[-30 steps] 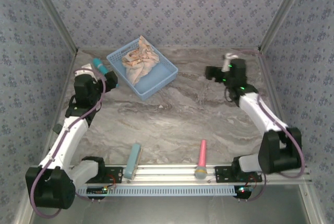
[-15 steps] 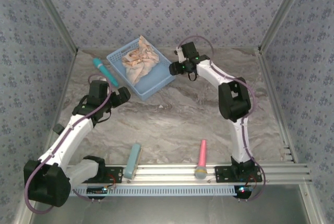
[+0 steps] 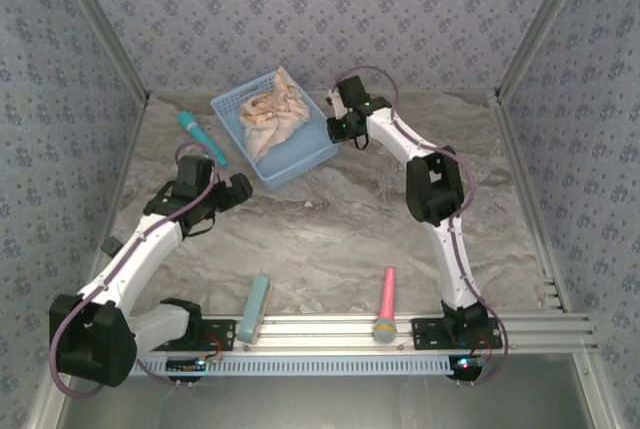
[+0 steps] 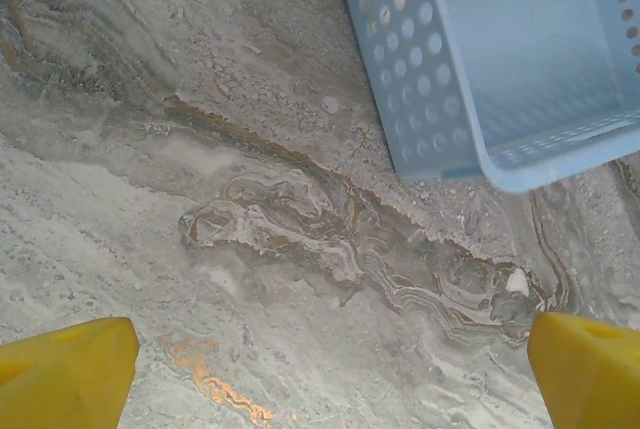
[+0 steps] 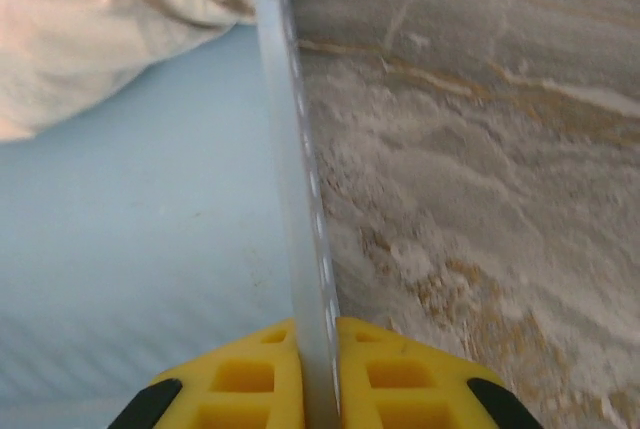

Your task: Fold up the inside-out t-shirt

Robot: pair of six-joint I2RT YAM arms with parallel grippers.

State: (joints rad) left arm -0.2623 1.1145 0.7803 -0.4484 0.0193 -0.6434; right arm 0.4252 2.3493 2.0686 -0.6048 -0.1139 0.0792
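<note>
Pinching the wall of the blue basket (image 5: 300, 249) with my right fingers (image 5: 240, 374), left fingers (image 4: 70, 369) wide over bare desk (image 4: 250, 279); inside-out t-shirt (image 3: 272, 114) sits bunched inside, at 11 o'clock. Thin wall may slip out, or a pull may tip the basket.

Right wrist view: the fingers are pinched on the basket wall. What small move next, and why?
Probably drag the basket slightly toward the middle of the table. The right gripper is shut on its wall, the t-shirt lies bunched inside, and the open left gripper hovers short of the near corner.
</note>
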